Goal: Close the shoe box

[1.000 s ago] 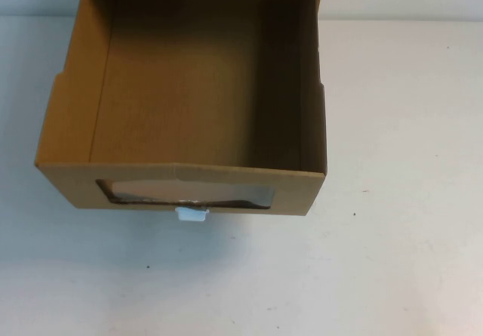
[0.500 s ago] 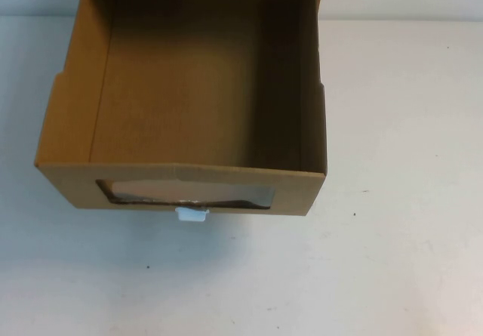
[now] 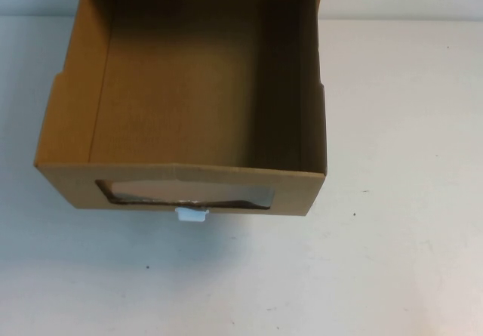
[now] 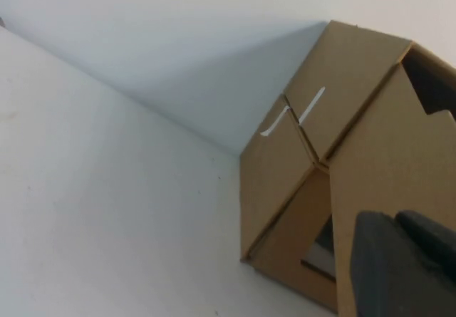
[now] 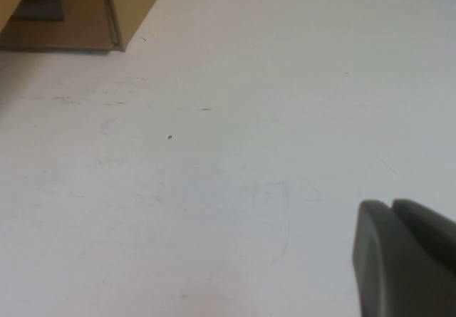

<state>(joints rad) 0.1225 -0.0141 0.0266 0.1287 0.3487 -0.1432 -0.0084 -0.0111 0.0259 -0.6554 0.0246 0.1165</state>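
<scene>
The shoe box is brown cardboard and stands at the far middle of the table in the high view. Its drawer is pulled out toward me and is empty inside. The front panel has a clear window with a small white tab below it. Neither gripper shows in the high view. My left gripper is shut and empty, close beside the box's left side. My right gripper is shut and empty, above bare table to the right of the box corner.
The white table spreads in front of and on both sides of the box. A pale wall rises behind the box. Small dark specks mark the tabletop.
</scene>
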